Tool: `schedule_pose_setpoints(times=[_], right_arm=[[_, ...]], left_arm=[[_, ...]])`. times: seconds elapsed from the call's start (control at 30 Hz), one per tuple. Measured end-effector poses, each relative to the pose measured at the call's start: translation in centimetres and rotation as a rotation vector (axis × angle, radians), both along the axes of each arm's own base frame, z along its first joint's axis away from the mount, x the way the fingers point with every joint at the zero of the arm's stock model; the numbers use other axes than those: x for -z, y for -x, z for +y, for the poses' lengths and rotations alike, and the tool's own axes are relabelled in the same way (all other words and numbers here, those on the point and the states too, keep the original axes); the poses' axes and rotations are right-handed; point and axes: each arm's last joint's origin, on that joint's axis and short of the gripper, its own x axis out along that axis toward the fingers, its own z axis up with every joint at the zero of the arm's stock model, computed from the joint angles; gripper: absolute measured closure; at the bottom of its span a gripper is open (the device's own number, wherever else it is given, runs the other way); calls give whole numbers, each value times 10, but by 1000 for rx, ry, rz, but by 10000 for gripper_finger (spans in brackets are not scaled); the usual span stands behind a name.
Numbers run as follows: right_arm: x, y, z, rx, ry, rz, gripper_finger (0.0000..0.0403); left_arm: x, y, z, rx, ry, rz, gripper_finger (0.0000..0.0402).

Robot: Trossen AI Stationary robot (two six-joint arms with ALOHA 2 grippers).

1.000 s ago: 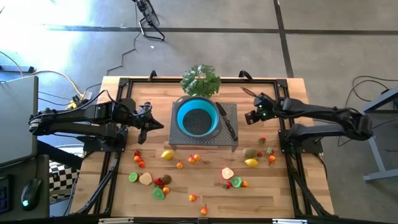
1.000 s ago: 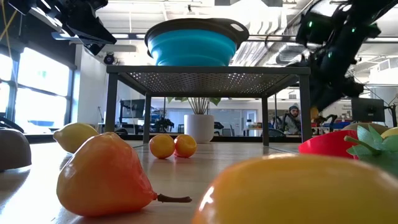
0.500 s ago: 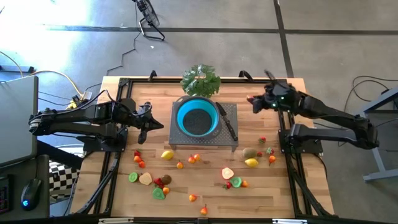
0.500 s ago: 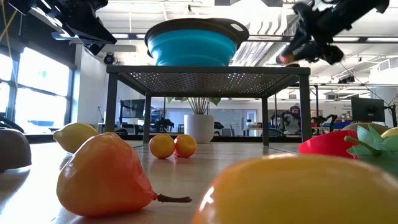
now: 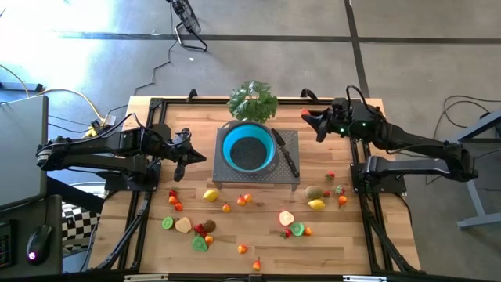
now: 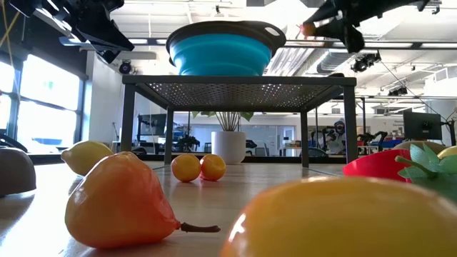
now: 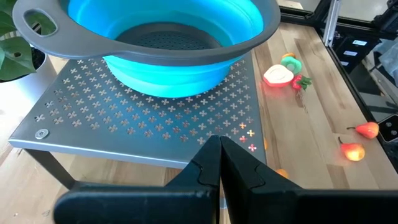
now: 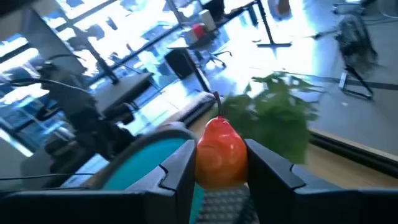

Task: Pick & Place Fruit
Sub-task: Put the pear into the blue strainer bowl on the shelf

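Right gripper: your right gripper (image 8: 217, 163) pinches a small red-orange toy pear (image 8: 219, 151) between its two dark fingers, stem up. In the high view that gripper (image 5: 311, 119) sits raised over the far right part of the table, to the right of the bowl and apart from it.

Left gripper: your left gripper (image 7: 217, 163) has its fingers pressed together with nothing between them. The high view places it (image 5: 185, 159) just left of the stand.

Bowl: the blue collapsible bowl with a grey rim (image 5: 248, 146) stands on a grey perforated metal stand (image 7: 124, 118). Only the left wrist view shows you the bowl's strainer bottom up close.

Held fruit by view: the right wrist view gives you the pear's shape and stem. The low view shows only a small red spot (image 6: 308, 29) at the gripper, higher than the bowl's rim. The high view shows a red fleck (image 5: 305, 113) at the fingertips.

Loose fruit: the other small toy fruits (image 5: 235, 215) lie scattered on the wooden table (image 5: 149, 227) on the near side of the stand; a yellow lemon (image 5: 210, 195) lies just in front of it.

Other: a black-handled knife (image 5: 286, 155) rests on the stand beside the bowl, and a leafy green bunch (image 5: 253, 100) sits behind the bowl.
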Motion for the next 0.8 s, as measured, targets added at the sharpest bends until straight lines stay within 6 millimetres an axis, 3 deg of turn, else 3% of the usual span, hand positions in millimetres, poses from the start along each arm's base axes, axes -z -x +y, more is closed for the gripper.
schedule_pose_setpoints(times=[0.43, 0.8], right_arm=[[10, -52, 20, -167, 62, -65, 286], [14, -62, 24, -188, 70, -78, 287]], left_arm=[[0, 0, 0, 1, 0, 0, 402], [-7, -4, 2, -30, -77, -73, 402]])
